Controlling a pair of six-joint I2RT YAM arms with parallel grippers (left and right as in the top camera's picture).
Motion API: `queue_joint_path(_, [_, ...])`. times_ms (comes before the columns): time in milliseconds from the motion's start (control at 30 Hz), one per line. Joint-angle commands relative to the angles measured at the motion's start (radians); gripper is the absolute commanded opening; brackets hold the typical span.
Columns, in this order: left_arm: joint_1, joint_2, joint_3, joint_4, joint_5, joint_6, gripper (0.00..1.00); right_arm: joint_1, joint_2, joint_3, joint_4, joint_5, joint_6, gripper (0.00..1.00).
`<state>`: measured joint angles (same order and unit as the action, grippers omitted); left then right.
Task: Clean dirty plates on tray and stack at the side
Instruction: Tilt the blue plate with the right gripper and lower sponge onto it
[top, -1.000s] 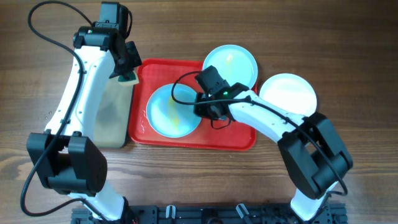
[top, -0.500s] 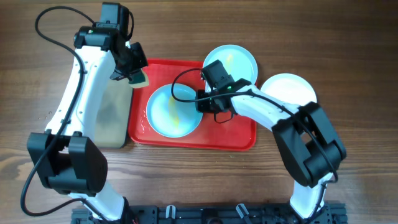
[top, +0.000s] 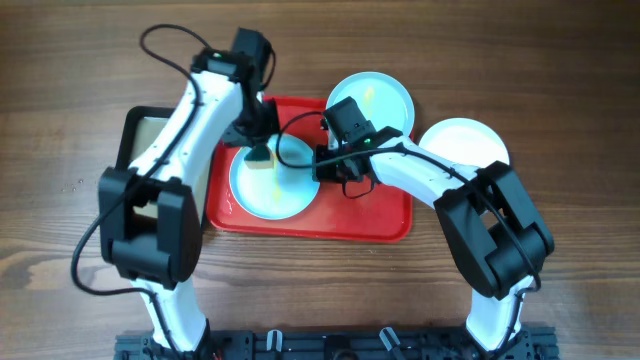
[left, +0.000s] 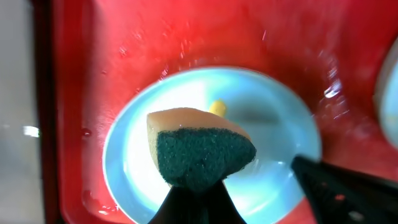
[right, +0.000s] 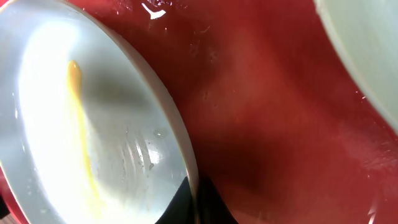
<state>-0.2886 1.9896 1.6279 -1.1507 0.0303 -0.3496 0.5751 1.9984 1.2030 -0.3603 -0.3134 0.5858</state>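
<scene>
Above the tray (top: 382, 216), left end effector (left: 196, 198) pinches sponge (left: 200, 152); right end effector (right: 194, 200) pinches plate (top: 290, 196) rim

Sponge (top: 260, 157) over plate (top: 272, 196) in tray (top: 385, 220).

Overhead: straight down on the whole table (top: 560, 300).
Left wrist: close above pale blue plate (left: 280, 130).
Right wrist: nearer still, probably the same plate's rim.
Shared: red tray (top: 300, 228).

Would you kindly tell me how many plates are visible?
3: a blue plate on the tray, another at its far corner, a white plate on the table.
</scene>
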Motion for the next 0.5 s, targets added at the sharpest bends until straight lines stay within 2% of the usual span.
queue_joint_path(0, [-0.019, 0.027, -0.141, 0.11, -0.02, 0.063, 0.04, 0.0, 0.024, 0.011, 0.011, -0.037, 0.016, 0.04])
queue_joint_path(100, [-0.019, 0.027, -0.298, 0.28, -0.019, 0.085, 0.04, -0.001, 0.024, 0.011, 0.014, -0.055, 0.003, 0.04])
queue_joint_path(233, [-0.022, 0.027, -0.441, 0.418, 0.014, 0.105, 0.04, -0.024, 0.024, 0.01, 0.019, -0.132, -0.019, 0.04])
queue_joint_path(300, [-0.022, 0.027, -0.481, 0.439, 0.122, 0.156, 0.04, -0.038, 0.024, 0.009, 0.018, -0.159, -0.035, 0.04])
queue_joint_path(467, [-0.031, 0.026, -0.483, 0.425, 0.544, 0.353, 0.04, -0.038, 0.024, 0.008, 0.019, -0.159, -0.036, 0.04])
